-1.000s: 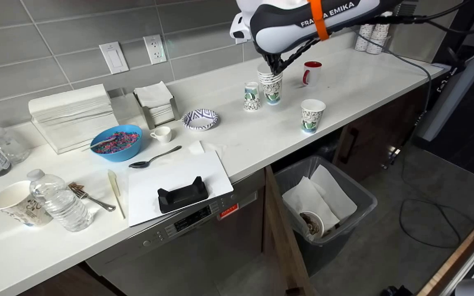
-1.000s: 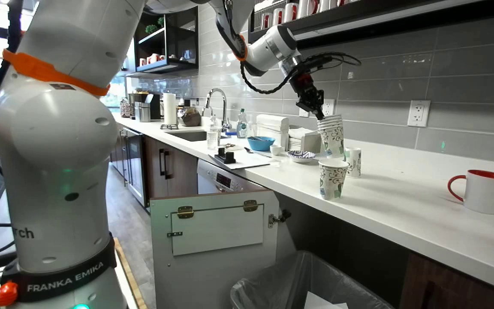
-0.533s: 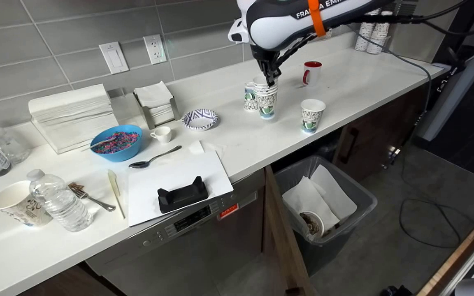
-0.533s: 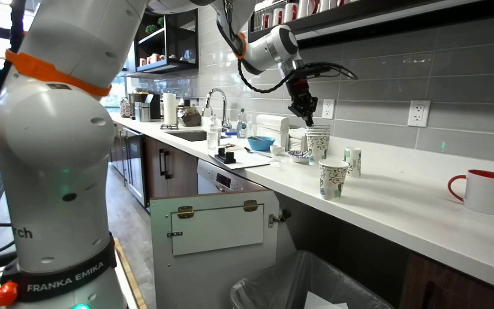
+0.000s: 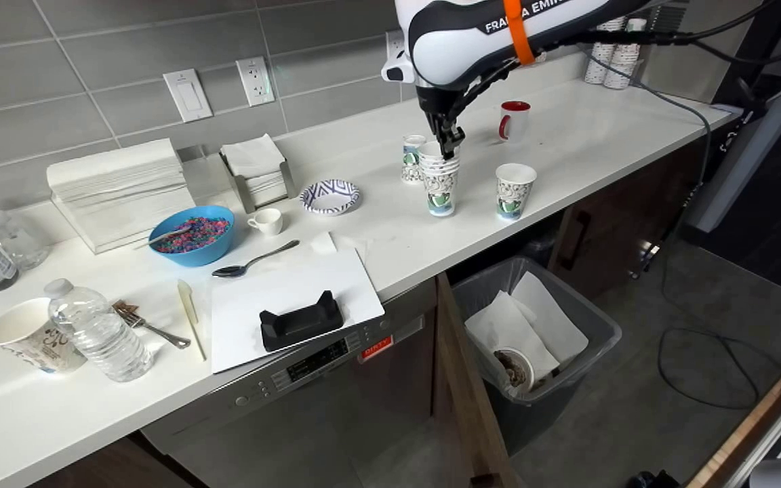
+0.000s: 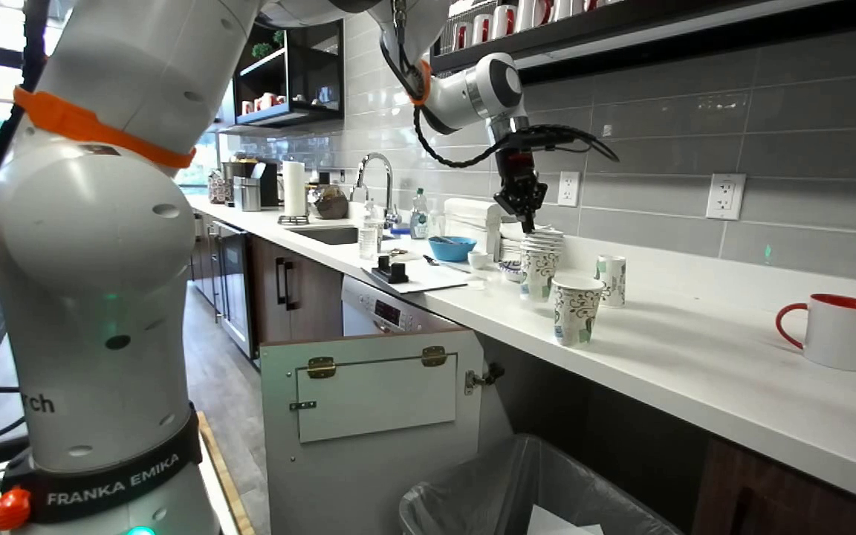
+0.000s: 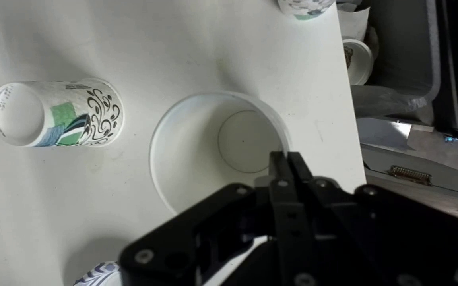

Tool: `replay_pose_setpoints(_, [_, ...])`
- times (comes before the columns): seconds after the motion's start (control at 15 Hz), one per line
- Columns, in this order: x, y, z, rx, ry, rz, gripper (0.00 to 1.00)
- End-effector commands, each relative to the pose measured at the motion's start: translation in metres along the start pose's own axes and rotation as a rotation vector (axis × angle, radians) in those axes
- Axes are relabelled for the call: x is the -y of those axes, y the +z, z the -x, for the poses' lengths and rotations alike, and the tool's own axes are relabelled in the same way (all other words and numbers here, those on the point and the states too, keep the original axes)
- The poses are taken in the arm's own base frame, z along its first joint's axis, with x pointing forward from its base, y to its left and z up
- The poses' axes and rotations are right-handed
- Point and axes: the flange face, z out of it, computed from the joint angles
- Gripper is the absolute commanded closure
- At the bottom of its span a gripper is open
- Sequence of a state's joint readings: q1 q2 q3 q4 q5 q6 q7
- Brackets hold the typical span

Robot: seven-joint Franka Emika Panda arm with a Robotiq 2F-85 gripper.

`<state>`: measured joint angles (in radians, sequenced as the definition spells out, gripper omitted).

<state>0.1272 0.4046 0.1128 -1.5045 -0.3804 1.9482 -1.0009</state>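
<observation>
White counter [image 5: 401, 237], spanning an exterior view; directions for the larger items are read from the centre of that view. Robot arm [image 5: 455, 41], entering between one and two o'clock. Lined grey wastebin [image 5: 536, 413], at four o'clock, beyond and below the counter's edge. White board [image 5: 238, 325], at eight o'clock, flat on the counter. Pile of paper towels [image 5: 123, 196], at nine o'clock.

Gripper [image 7: 286, 155], at one o'clock and pointing down; its jaws are drawn together, parted only by the paper rim of the stack of paper cups [image 5: 439, 183], which they grip. In the wrist view the grip falls at three o'clock on the rim. The stack hangs or stands roughly upright; whether its base touches the counter cannot be told.

Smaller items, with directions from the stack: blue bowl [image 5: 211, 254], nine o'clock, well apart; purple-patterned bowl [image 5: 329, 201], nine o'clock, nearer; red-and-white mug [image 5: 517, 127], two o'clock; upright paper cup [image 5: 511, 196], three o'clock, near; inverted paper cup [image 5: 415, 163], ten o'clock, near; small white cup [image 5: 268, 222], about nine o'clock.
</observation>
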Motion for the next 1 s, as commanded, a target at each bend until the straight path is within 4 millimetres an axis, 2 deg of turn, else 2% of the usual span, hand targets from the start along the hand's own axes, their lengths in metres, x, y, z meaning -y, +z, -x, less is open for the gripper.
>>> replay_pose_setpoints(0.0, [0.009, -0.007, 0.004, 0.041, 0.010, 0.002, 0.99])
replay_pose_setpoints(0.93, [0.017, 0.019, 0.000, 0.034, 0.024, -0.023, 0.99])
